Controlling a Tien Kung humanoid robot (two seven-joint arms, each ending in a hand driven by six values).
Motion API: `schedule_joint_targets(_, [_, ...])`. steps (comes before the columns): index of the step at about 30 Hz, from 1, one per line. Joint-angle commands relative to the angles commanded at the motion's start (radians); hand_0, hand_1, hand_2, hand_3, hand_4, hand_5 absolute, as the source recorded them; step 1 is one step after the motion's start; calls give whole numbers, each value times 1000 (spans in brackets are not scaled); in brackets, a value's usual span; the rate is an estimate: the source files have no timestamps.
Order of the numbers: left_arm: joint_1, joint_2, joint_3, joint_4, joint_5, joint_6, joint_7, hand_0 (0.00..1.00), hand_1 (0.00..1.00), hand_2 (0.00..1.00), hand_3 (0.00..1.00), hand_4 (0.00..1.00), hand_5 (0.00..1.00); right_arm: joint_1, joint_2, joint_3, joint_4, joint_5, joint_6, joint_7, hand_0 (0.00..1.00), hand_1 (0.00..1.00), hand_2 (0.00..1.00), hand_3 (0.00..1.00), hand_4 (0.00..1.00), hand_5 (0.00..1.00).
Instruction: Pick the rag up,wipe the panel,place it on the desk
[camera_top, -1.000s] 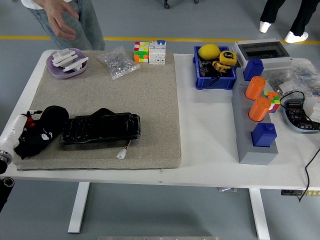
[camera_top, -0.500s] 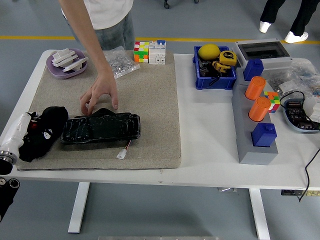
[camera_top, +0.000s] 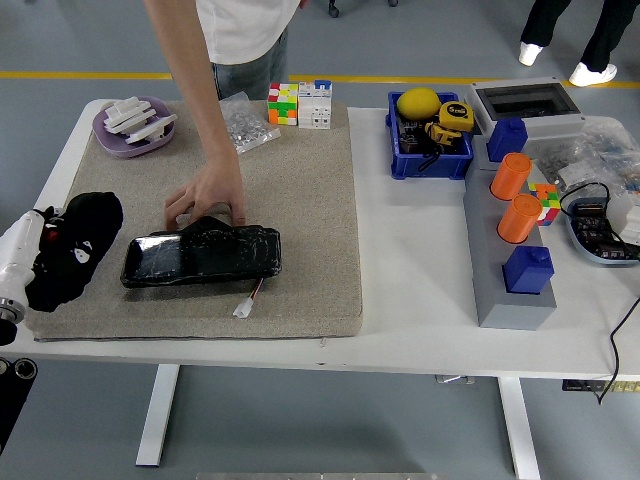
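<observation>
The black panel (camera_top: 201, 258) lies flat on the grey mat (camera_top: 300, 200) that covers the left part of the desk (camera_top: 420, 290). Left of the panel, at the mat's left edge, the left robot hand (camera_top: 60, 262) is closed around the black rag (camera_top: 75, 245), which bunches up over the fingers. A person's hand (camera_top: 208, 195) reaches down from the far side and touches the panel's far edge. A small white connector (camera_top: 243, 308) lies just beside the panel's near edge.
</observation>
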Motion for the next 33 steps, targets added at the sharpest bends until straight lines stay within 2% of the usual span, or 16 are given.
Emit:
schedule_joint_targets(8, [1,-8,47,-57,35,-9,46,229,176,544,479,120,2,6,-5,52,0,-50,5,4,709,615,568,561,948,402])
schedule_joint_targets(22, [-4,-8,133,-62,30,-18,63,233,178,546,487,149,2,9,-11,99,0,-89,6,10,709,614,569,561,949,401])
schedule_joint_targets(29, [-31,-9,202,-38,-10,-6,50,243,197,547,490,162,2,6,-9,112,0,-89,5,10,709,615,569,561,949,401])
schedule_joint_targets(33, [-51,-22,245,-34,-13,-4,49,247,215,548,493,173,2,7,-10,121,0,-94,4,11,707,614,571,561,951,403])
